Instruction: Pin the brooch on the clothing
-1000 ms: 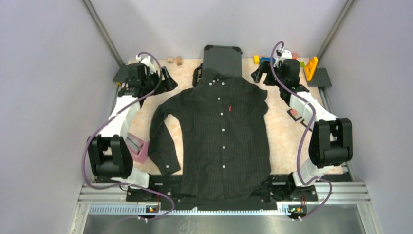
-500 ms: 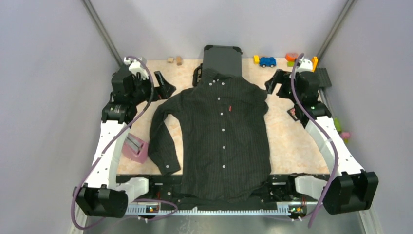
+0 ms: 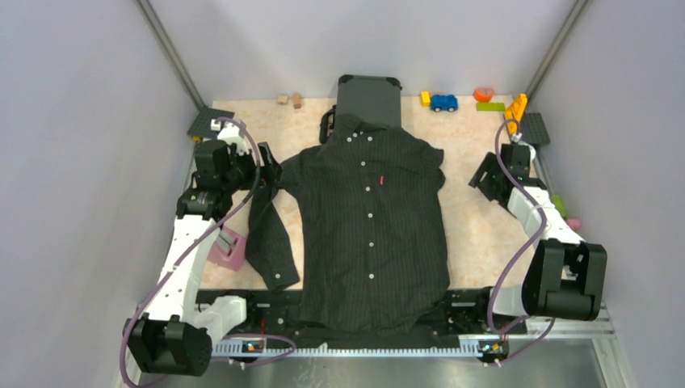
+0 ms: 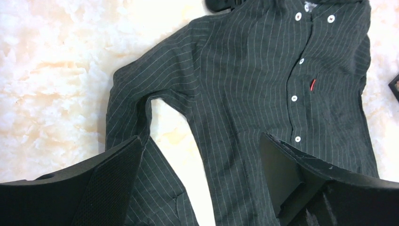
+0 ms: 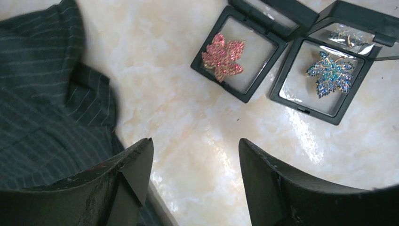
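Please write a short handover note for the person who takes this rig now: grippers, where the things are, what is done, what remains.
Left gripper: open, empty, above the shirt near one sleeve.
Right gripper: open, empty, above the table beside the shirt's edge.
Things: shirt lies flat, front up. Pink leaf brooch and blue leaf brooch each lie in an open black box just ahead of the right gripper.
Done: no brooch picked or pinned yet.
Left: take a brooch, pin it onto the shirt.

Plain grey walls (image 3: 81, 121) enclose a pale marbled tabletop (image 3: 476, 226), evenly lit
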